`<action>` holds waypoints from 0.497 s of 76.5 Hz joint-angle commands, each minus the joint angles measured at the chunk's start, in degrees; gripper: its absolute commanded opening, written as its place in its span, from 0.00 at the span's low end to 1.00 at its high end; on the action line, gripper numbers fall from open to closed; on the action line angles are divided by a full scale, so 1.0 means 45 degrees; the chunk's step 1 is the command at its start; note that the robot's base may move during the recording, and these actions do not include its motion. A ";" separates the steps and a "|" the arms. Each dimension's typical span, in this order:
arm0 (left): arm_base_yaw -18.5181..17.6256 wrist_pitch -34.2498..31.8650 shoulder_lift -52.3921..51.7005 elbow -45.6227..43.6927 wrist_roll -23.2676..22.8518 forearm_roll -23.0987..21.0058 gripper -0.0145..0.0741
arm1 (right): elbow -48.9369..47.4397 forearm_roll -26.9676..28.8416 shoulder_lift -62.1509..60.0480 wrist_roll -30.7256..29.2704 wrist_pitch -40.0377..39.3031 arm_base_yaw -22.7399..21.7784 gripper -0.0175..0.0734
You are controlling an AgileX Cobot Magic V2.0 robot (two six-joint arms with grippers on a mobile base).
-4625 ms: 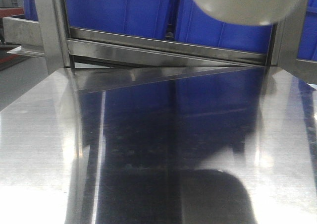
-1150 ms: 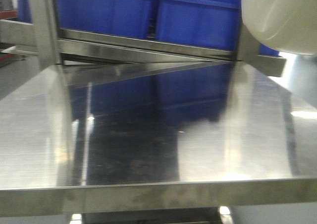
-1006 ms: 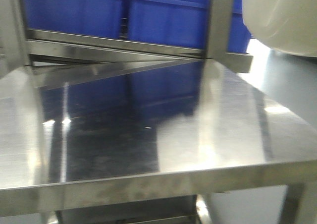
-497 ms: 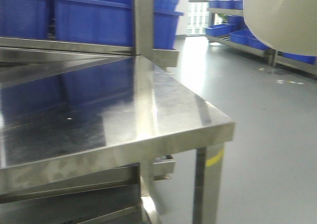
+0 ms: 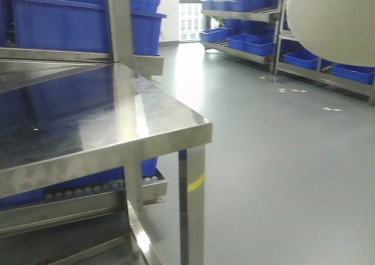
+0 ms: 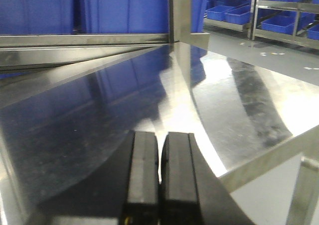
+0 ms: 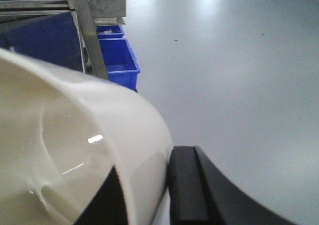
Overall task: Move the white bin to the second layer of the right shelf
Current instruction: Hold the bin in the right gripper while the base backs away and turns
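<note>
The white bin [image 5: 335, 20] hangs at the top right of the front view, a cream glossy tub above the floor. In the right wrist view its wall [image 7: 75, 135] fills the left side. My right gripper [image 7: 149, 158] is shut on that wall, with one black finger [image 7: 187, 185] outside and the other inside the tub. My left gripper [image 6: 159, 135] is shut on nothing, low over the mirror-like steel table [image 6: 224, 100]. I cannot tell whether any rack in view is the right shelf second layer.
The steel table's corner [image 5: 196, 130] and leg [image 5: 192, 218] stand at centre left. A roller-lined rail [image 5: 99, 189] runs below it. Blue crates [image 5: 76, 24] sit on the rack behind. Across the grey floor [image 5: 281, 159], far racks [image 5: 252, 16] hold more blue crates.
The front view has swung to the right. The table and blue crates slid left, and the open floor and far racks came into view. The white bin stays at the top right.
</note>
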 commanded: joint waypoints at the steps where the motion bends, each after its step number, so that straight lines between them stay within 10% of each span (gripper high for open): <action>1: -0.0074 -0.1111 -0.0177 0.0468 -0.0067 0.0000 0.26 | -0.0424 -0.0041 -0.0149 -0.0027 -0.1182 -0.0073 0.25; 38: -0.0074 -0.1111 -0.0177 0.0468 -0.0067 0.0000 0.26 | -0.0424 -0.0041 -0.0149 -0.0027 -0.1182 -0.0073 0.25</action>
